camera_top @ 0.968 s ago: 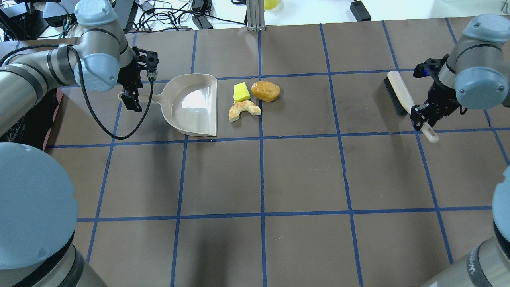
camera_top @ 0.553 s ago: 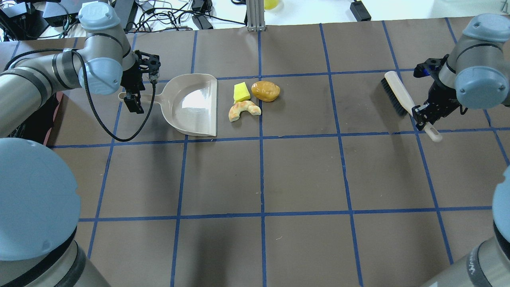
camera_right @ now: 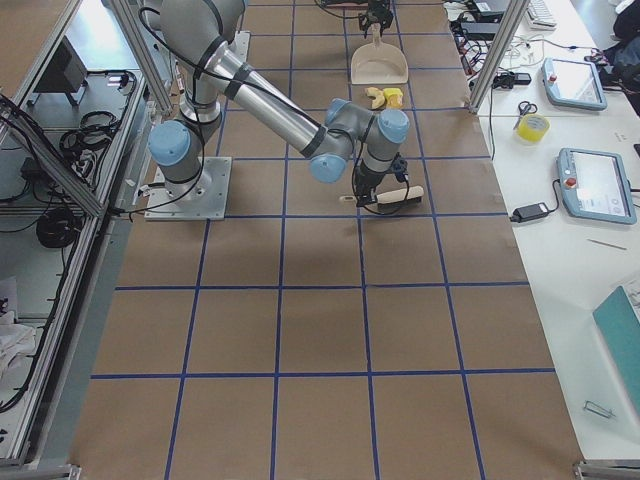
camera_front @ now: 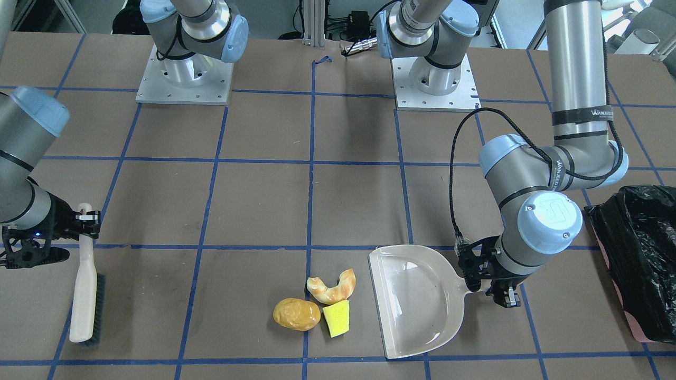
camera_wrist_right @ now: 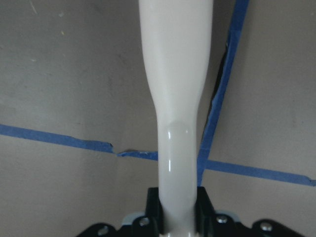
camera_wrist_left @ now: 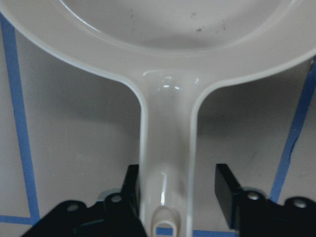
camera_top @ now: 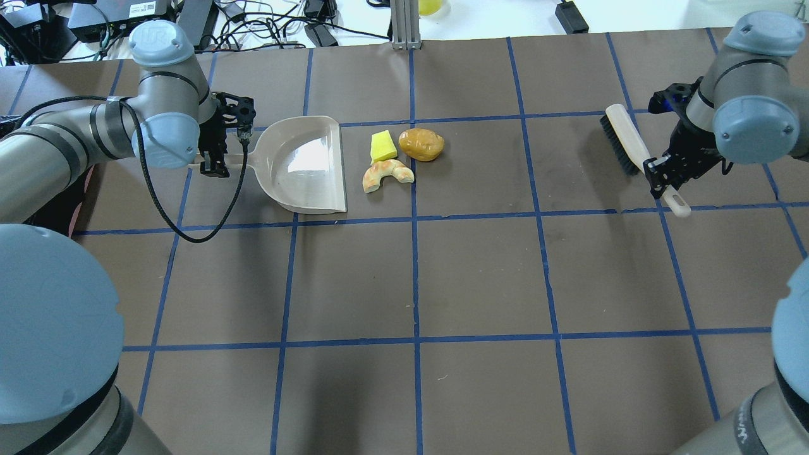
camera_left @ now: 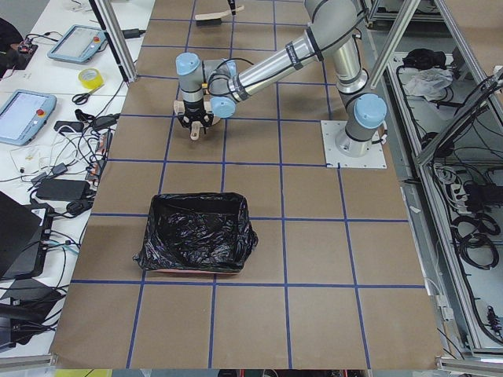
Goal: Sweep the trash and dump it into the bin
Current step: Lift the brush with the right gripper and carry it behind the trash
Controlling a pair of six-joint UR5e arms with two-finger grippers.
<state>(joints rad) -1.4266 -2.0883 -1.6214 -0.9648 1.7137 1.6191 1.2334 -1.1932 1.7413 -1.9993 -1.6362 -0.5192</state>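
**Brown table, dustpan straddled, brush gripped**

Brown paper taped into a blue grid covers the table [camera_top: 480, 272], and things line up across its far half in the overhead view.

Farthest to the robot's left, partly outside the overhead frame, the bin [camera_front: 623, 232] sits on the table with its crinkled black bag spread over the rim; it is well apart from everything else.

Next comes the left gripper [camera_wrist_left: 173, 185], set down over the handle of the beige dustpan [camera_top: 303, 164]. Its jaws stand apart around the handle: 1 finger [camera_wrist_left: 129, 185] lies against the handle's side, while the other shows a clear gap (so nothing is clamped). The dustpan lies flat, its open edge facing the trash.

All 3 pieces sit just beside that edge, bunched close together on the paper: the yellow wedge [camera_top: 383, 146], the orange-white crescent [camera_top: 385, 174] and, on the wedge's other side, the golden-brown lump [camera_top: 421, 144].

Well apart to the right, the right gripper [camera_top: 660, 177] has its jaws closed tight on the white handle of the brush [camera_top: 626, 142], whose dark bristles face the trash.
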